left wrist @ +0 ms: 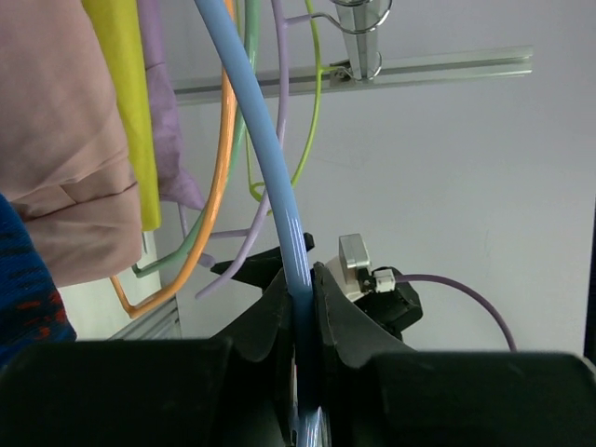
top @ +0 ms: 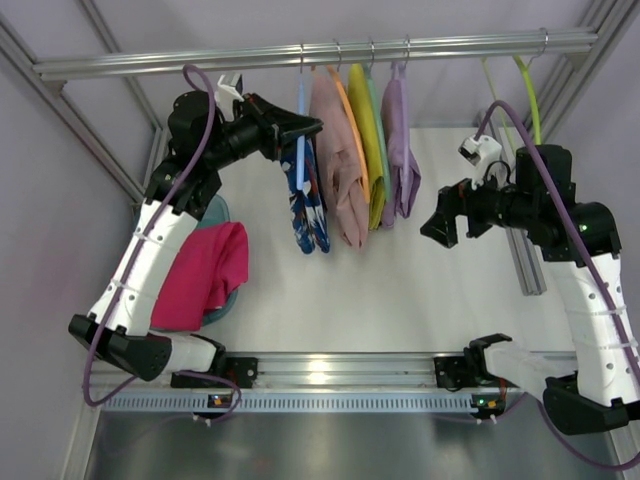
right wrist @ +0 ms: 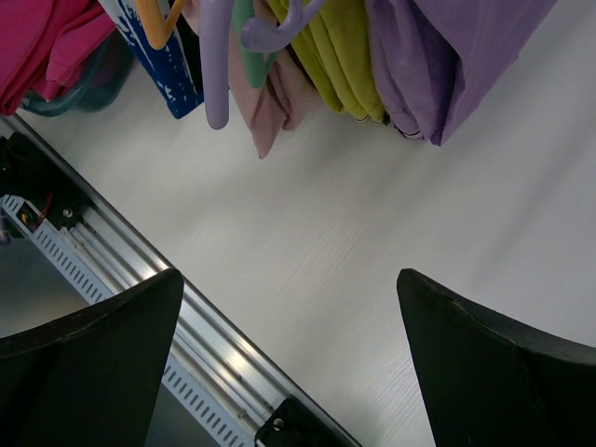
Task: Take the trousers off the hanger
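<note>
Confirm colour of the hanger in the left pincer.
Light blue hanger; it shows best in the left wrist view.

The trousers, at 11 o'clock in the top view, are coloured dark blue and printed with white and red marks. The hanger is tinted light blue. At its 3 o'clock side, plain cloth is shown: a pale pink garment, a yellow garment and a lilac garment. An orange hanger, a mint-green hanger and a lilac hanger are seen. Yellow-green hangers are found at 1 o'clock. At 9 o'clock, a magenta-pink garment is laid on a teal basin. The table is coloured off-white. The left arm and right arm are cased in white with black joints and purple cables.
</note>
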